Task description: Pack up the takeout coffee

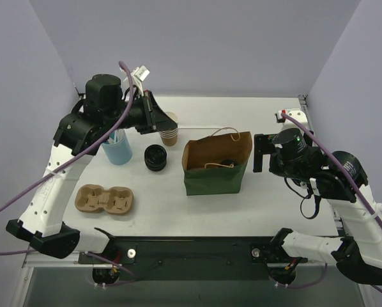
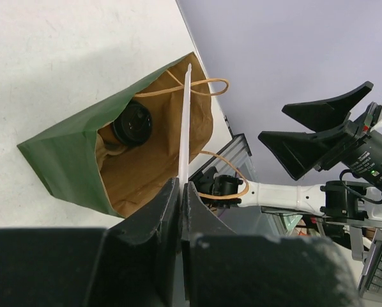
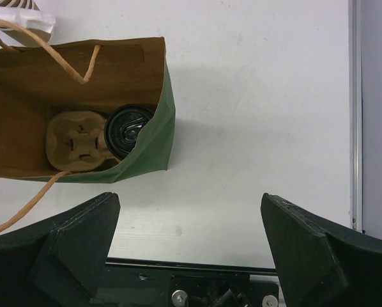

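Two grippers are ours to report. Our left gripper (image 2: 180, 185) pinches a white straw (image 2: 184, 128) between nearly closed jaws, the straw pointing over the bag (image 2: 69, 153). Our right gripper (image 3: 190, 201) stands wide apart beside the bag. We see the coffee (image 3: 128, 128) inside the bag, lid up, in a carrier (image 3: 76, 137).

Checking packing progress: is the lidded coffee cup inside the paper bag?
Yes, the takeout coffee sits inside the paper bag, black lid showing, in a cardboard carrier.
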`<state>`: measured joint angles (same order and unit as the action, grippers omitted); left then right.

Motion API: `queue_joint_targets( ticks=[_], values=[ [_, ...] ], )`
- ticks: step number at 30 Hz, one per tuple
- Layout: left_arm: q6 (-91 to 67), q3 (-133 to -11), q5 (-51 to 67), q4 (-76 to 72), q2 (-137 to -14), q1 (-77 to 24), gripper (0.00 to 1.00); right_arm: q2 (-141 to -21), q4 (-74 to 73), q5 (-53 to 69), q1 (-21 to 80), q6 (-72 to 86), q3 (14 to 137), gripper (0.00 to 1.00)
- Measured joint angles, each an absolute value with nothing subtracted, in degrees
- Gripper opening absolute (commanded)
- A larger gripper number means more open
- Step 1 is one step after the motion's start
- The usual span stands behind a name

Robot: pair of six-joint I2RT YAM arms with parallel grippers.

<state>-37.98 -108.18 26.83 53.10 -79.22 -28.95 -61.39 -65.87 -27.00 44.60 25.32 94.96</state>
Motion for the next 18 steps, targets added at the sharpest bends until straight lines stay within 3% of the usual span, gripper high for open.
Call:
queue_joint_targets(
  ticks=[18],
  values=[
    [-40.6,-100.7,31.0,39.5,-72.5,-28.8,0.00,-61.6,-65.8,-27.0,44.6,25.4,95.0,1.00]
  ],
)
